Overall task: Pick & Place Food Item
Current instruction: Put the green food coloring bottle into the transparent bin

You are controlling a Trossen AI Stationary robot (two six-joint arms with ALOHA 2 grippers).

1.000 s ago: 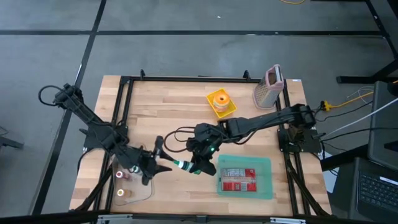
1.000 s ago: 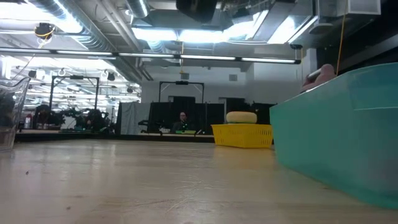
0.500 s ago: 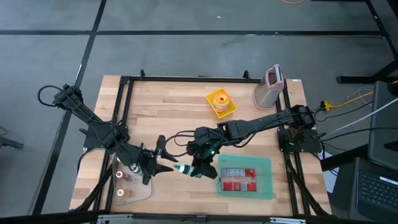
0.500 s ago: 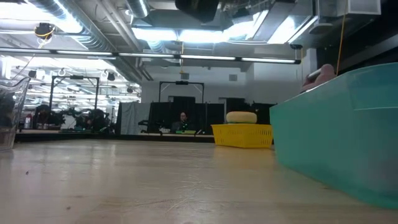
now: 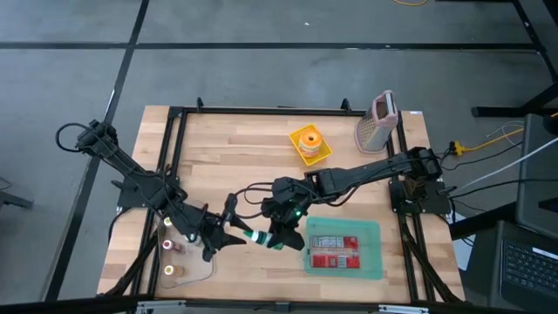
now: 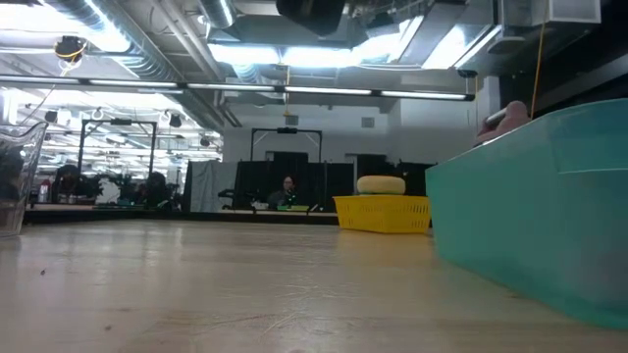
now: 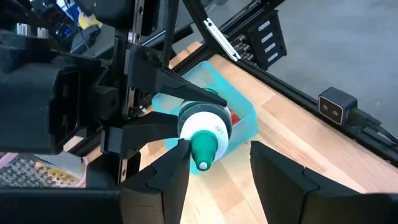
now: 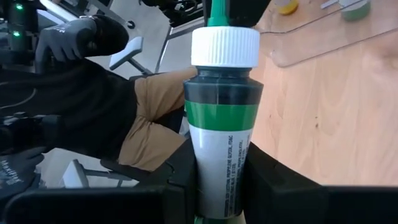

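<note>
left gripper has moved closer to the green-and-white squeeze bottle with white cap, jaws apart around its tip | right gripper clamped on bottle, above light wooden table | teal plastic bin beside | workshop room behind

Green-and-white squeeze bottle with white cap and green nozzle, held level above the bench's front-middle.
</note>
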